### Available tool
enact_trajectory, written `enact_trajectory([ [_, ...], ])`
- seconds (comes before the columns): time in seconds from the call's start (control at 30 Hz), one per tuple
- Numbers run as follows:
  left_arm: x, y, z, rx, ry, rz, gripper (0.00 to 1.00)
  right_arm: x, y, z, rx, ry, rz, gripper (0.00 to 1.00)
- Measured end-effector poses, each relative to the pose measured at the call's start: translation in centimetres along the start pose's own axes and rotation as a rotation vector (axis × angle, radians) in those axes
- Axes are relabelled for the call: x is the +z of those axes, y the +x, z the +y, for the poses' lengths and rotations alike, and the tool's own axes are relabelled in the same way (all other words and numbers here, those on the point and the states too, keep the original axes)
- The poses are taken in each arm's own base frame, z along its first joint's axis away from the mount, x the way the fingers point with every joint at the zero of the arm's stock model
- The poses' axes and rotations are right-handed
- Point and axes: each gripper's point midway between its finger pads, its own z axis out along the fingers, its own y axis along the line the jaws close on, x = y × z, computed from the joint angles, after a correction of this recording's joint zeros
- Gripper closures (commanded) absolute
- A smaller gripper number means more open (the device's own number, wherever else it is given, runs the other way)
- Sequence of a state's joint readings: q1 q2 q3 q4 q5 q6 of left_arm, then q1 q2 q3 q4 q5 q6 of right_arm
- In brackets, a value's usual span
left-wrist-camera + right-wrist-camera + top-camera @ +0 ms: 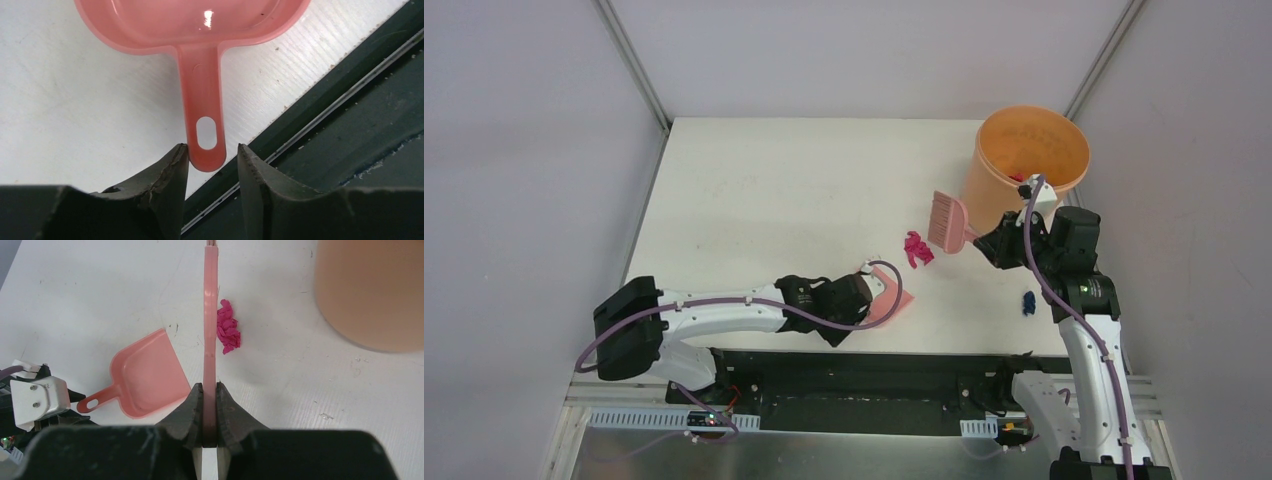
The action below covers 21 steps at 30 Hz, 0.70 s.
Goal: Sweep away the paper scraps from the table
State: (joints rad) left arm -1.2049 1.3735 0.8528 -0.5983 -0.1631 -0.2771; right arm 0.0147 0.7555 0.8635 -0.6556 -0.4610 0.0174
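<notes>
Gripping a pink plastic hand brush by its thin handle, right gripper clamped tight; left gripper fingers apart, straddling the pink plastic dustpan handle tip at the near edge. Magenta crumpled paper scraps sit just left of the bristles on the matte white table; a blue scrap lies near-right.

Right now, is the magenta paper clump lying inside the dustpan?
No, the magenta paper clump lies on the bare table, well apart from the empty pink dustpan.
</notes>
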Motion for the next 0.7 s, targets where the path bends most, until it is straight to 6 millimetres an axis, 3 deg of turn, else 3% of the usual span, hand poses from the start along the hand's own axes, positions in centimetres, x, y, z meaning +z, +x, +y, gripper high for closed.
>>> enact_trajectory([
  [0.37,1.0,0.3,0.8,0.012,-0.059,0.028,0.67,0.0,0.0,0.2,0.009,-0.011,-0.001,1.00],
  [0.53,1.1,0.3,0.8,0.015,-0.063,0.037,0.84,0.0,0.0,0.2,0.009,-0.015,0.000,1.00],
  [0.7,-0.2,-0.9,0.7,0.015,-0.062,0.031,1.00,0.0,0.0,0.0,0.008,-0.005,0.002,1.00],
])
